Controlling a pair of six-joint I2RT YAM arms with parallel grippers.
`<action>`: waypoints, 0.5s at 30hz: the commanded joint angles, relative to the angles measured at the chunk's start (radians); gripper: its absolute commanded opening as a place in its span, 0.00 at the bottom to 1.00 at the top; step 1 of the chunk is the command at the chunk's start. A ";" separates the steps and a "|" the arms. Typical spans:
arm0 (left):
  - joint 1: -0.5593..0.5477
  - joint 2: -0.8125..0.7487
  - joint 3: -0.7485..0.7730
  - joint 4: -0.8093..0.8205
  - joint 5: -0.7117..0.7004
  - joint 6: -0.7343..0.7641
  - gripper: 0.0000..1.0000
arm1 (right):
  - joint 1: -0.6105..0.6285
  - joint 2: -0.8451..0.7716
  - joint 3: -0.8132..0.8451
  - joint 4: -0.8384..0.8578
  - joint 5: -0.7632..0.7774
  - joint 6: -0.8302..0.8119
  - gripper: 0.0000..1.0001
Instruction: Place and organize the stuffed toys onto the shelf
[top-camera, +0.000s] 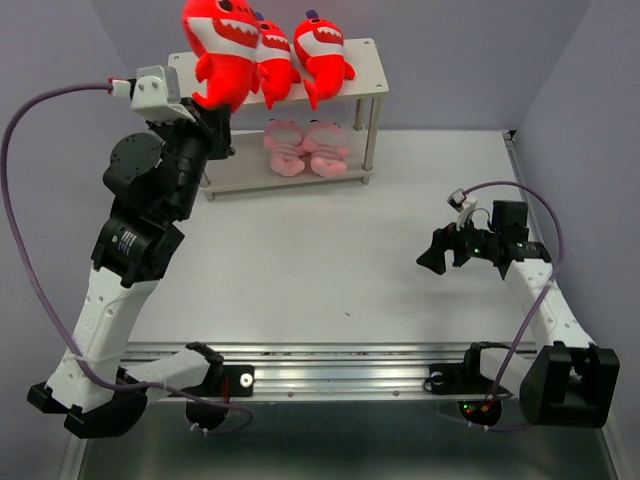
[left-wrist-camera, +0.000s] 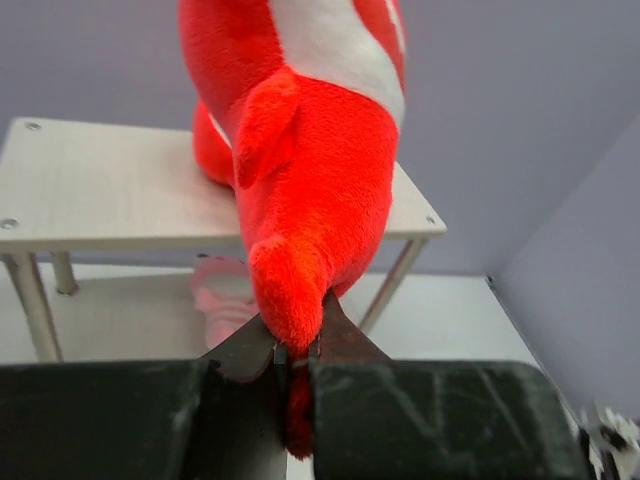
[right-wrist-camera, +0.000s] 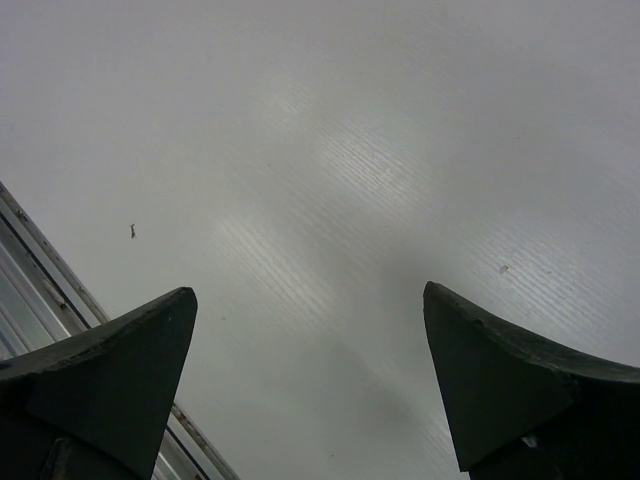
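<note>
My left gripper is shut on the tail of a red shark and holds it upright at the left end of the shelf's top board. In the left wrist view the shark rises from my closed jaws over the board. Two more red sharks, one in the middle and one to the right, stand on the top board. Two pink sharks, one beside the other, lie on the lower board. My right gripper is open and empty above the table, far from the shelf.
The shelf's thin metal legs stand at the table's back. Purple cables loop from both arms. A metal rail runs along the near edge. The right wrist view shows only bare grey table between my open fingers.
</note>
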 joint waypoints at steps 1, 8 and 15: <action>0.137 0.075 0.184 0.066 -0.035 -0.002 0.00 | -0.014 -0.013 -0.002 0.048 0.015 -0.012 1.00; 0.412 0.254 0.268 0.075 0.118 -0.103 0.00 | -0.014 -0.019 -0.003 0.047 0.006 -0.012 1.00; 0.535 0.339 0.208 0.171 0.265 -0.168 0.00 | -0.014 -0.025 -0.005 0.047 0.001 -0.012 1.00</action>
